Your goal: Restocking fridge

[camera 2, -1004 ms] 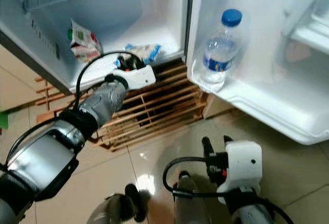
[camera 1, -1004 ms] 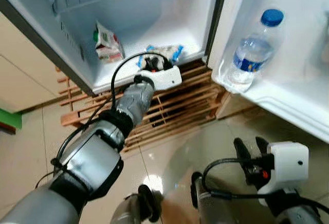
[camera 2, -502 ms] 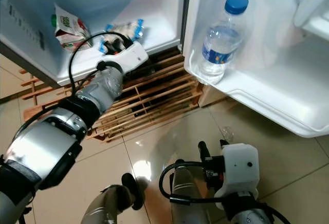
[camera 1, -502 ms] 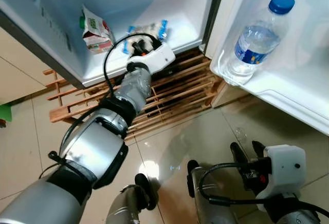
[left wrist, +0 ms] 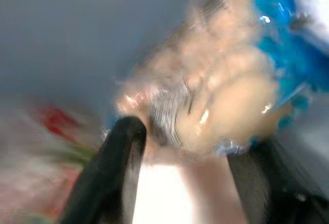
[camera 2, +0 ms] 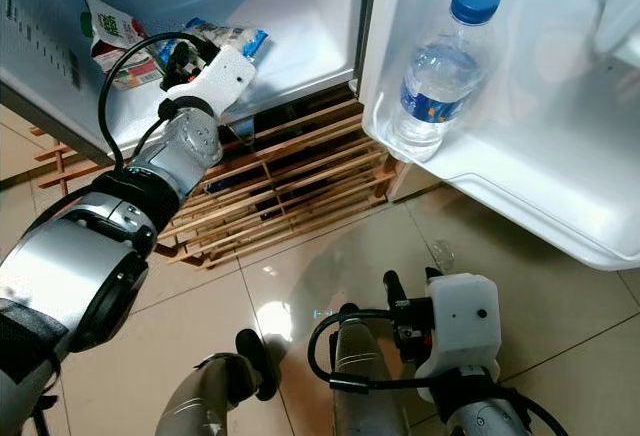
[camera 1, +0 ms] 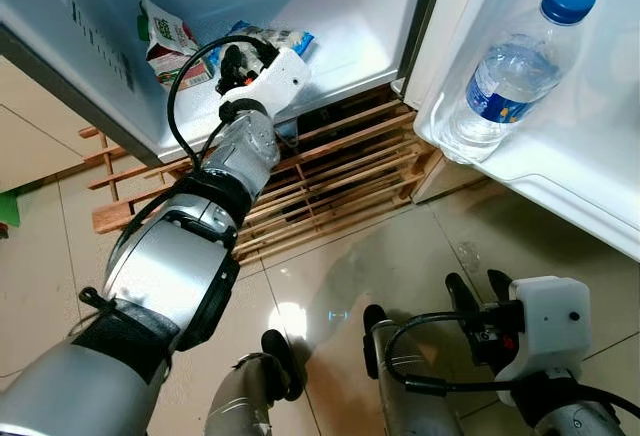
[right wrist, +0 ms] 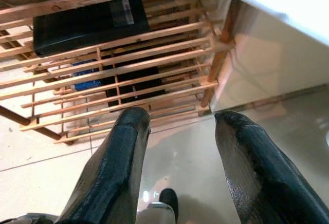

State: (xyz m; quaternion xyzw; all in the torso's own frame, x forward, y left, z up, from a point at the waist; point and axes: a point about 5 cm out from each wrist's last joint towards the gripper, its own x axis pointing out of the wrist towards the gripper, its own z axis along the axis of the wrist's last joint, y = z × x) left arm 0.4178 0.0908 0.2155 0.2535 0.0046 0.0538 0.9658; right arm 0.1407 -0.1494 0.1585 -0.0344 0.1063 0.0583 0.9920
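The left gripper (camera 1: 232,57) reaches onto the white fridge floor (camera 1: 350,26), fingers spread around a blue-trimmed clear snack packet (camera 1: 283,38); the right gripper (camera 1: 478,291) hangs open at five o'clock.

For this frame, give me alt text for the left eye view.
The left gripper reaches onto the open fridge's bottom shelf at a blue-edged snack bag beside a green-and-red carton. A water bottle stands in the door shelf; the right gripper hangs idle, open, above the floor.
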